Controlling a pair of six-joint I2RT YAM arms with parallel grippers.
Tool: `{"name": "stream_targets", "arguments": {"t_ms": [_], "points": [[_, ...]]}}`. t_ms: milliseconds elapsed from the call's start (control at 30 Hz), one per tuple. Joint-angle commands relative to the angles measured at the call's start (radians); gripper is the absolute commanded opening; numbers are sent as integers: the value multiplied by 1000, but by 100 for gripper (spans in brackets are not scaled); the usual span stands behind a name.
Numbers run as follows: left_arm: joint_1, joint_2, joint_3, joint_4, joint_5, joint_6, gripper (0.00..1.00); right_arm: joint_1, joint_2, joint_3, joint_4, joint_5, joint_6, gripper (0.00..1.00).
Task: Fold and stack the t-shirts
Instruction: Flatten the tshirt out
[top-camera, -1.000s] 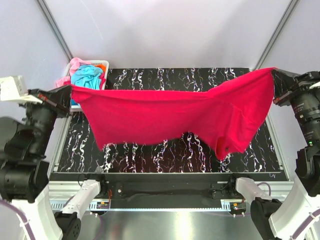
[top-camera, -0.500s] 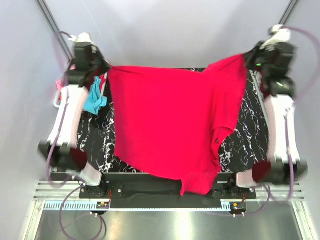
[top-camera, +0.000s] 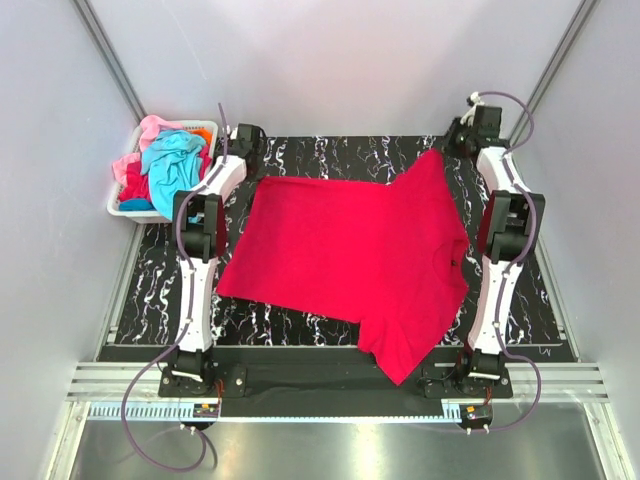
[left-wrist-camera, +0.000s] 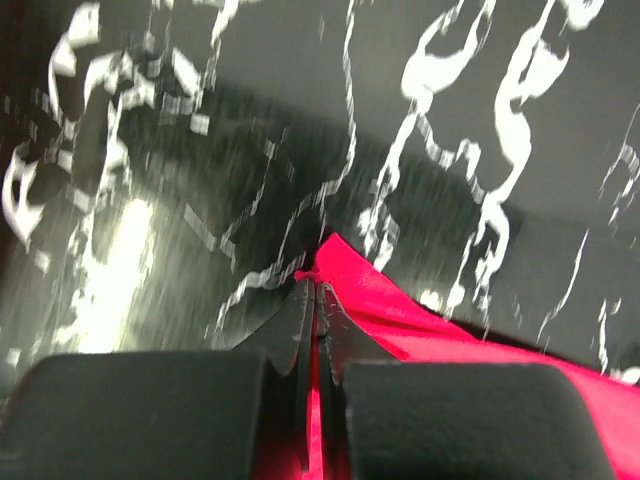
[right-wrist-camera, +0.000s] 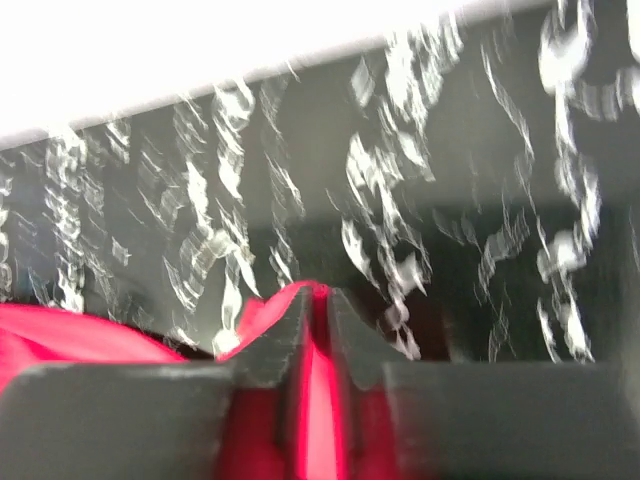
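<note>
So the crimson t-shirt is spread flat across the middle of the marble-pattern table. Both arms are stretched out to the far edge. The left gripper is at 11 o'clock, clamped tight on the far-left corner. The right gripper is at 1 o'clock with a red fold between its fingers. There's a slightly wider gap there, but that view is blurry, so I honestly can't tell if it's pinching or letting go.

Stuff I'd worry about:
- If one side lets go first and the other arm pulls back while gripping, that corner gets dragged and the shirt wrinkles.
- Cloth could snag on a finger as it backs off and flip the corner over.
- The shirt lies crooked, and a sleeve at about 5 o'clock reaches the near table edge. It could slip over, or the folds could come out lopsided.

The other t-shirts sit in the white basket at 10 o'clock.
</note>
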Motion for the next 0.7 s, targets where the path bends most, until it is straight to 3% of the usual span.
{"name": "stream_targets", "arguments": {"t_ms": [0,67,133,167,200,233,467,667], "points": [[7,-53,78,168,-74,14,14,8,52,239,19,-93,4,34],[6,-86,17,280,-117,12,23,14,81,354,-15,-82,-7,52],[6,-187,-152,462,-152,8,47,19,79,389,-45,-71,-15,69],[6,-229,-213,516,-163,6,57,22,66,382,-47,-52,-31,71],[6,-287,-306,571,-172,12,75,26,34,368,-47,-35,-42,73],[6,-312,-338,631,-207,14,80,28,19,336,-49,-25,-48,75],[9,-369,-347,557,-163,0,86,51,-144,66,-52,22,-45,73],[-5,-451,-421,386,54,-106,86,138,-366,-300,-61,146,11,69]]}}
